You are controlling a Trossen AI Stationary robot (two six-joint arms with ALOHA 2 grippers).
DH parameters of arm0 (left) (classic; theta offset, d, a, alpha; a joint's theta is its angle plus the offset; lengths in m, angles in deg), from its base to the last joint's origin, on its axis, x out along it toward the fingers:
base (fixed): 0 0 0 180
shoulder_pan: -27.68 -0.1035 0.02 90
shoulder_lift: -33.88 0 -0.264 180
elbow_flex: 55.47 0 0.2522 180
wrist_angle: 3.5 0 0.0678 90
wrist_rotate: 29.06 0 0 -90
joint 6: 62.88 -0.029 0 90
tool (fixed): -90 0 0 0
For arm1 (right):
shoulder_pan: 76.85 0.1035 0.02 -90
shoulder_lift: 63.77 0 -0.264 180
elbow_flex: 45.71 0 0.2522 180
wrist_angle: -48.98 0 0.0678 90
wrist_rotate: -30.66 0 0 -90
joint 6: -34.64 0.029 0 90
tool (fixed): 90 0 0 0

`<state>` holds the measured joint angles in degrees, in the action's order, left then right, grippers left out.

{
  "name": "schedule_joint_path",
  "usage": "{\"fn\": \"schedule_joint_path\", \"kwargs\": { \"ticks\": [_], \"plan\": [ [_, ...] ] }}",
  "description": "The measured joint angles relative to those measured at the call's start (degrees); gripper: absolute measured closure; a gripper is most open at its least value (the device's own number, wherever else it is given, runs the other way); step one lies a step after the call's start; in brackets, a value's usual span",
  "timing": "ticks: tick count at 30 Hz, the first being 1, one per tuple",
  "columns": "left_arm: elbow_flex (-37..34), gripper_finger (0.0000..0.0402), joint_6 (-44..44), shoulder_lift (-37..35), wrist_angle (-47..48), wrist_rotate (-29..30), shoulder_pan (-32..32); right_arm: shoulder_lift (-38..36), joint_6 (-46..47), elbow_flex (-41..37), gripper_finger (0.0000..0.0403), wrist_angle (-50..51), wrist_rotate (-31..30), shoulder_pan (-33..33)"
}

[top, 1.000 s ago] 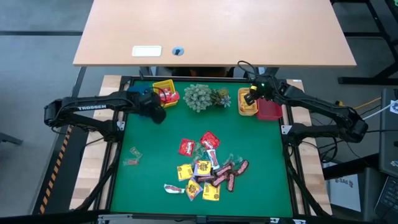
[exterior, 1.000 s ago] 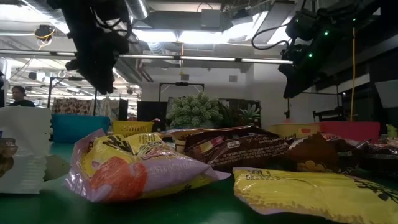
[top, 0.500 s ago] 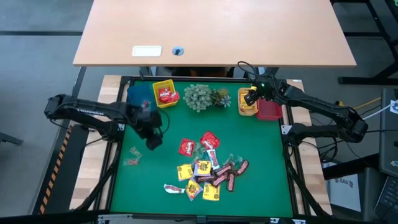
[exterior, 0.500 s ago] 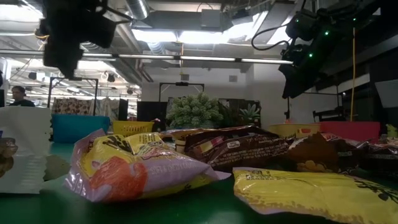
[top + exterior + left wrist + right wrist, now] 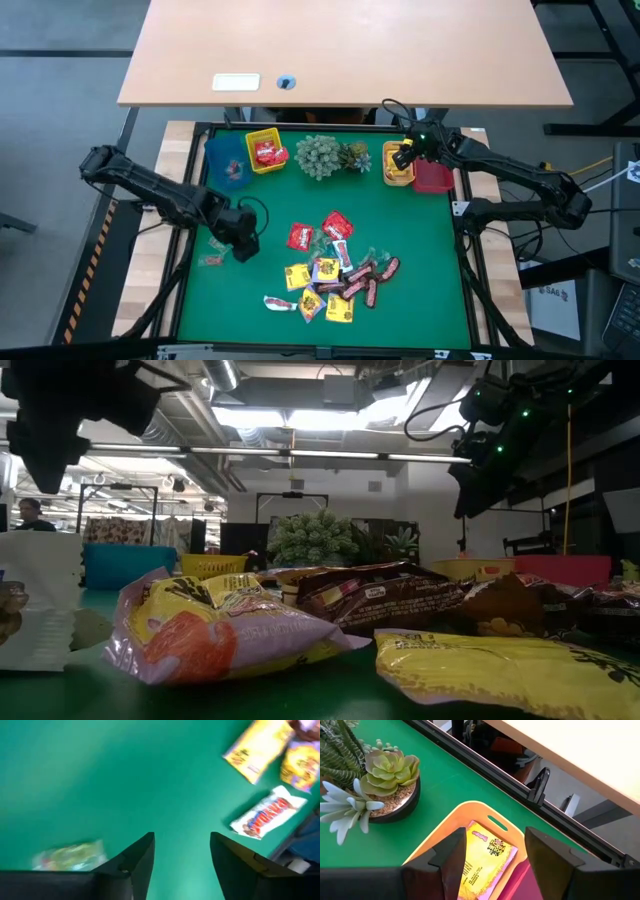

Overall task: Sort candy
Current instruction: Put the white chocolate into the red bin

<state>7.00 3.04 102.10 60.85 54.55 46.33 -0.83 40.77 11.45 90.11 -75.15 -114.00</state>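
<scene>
Green bench: left gripper moved from far bins to near-left, fingers spread, empty, above pale candy. Right gripper unmoved over orange bin, fingers apart, empty; yellow packet inside. Likely next pick starting; main pile mid-bench.

I see glossy crinkly candy wrappers on a matt green mat, smooth wood desk up top.
</scene>
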Motion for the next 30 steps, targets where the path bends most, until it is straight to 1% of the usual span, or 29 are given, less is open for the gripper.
{"fn": "schedule_joint_path", "kwargs": {
  "ticks": [2,6,11,15,20,25,27,30],
  "plan": [
    [0.0,0.0216,-0.03,2.07,-4.21,0.15,2.04,0.0,0.0,0.0,0.02,0.34,0.01,0.0],
    [0.0,0.0214,-2.31,7.07,-16.12,2.64,6.41,0.0,-0.02,0.0,0.02,1.06,0.01,0.0],
    [0.01,0.0214,-8.2,14.14,-32.83,4.76,11.28,0.0,-0.02,0.0,0.02,1.21,0.01,0.0],
    [0.02,0.0215,-12.41,19.4,-42.21,5.72,13.95,0.0,-0.03,0.0,0.02,1.23,0.01,0.0],
    [0.04,0.0215,-14.02,24.31,-47.24,5.77,16.13,0.0,-0.04,0.0,0.02,1.25,0.03,0.0],
    [0.04,0.0215,-14.06,26.01,-48.04,5.89,18.23,0.0,-0.04,0.0,0.02,1.27,0.01,0.0],
    [0.04,0.0215,-14.08,26.03,-47.34,7.85,18.96,0.0,-0.04,0.0,0.02,1.3,0.03,0.0],
    [0.04,0.0215,-15.39,26.03,-47.01,12.27,19.71,0.0,-0.02,0.0,0.02,1.3,0.03,0.0]
  ]
}}
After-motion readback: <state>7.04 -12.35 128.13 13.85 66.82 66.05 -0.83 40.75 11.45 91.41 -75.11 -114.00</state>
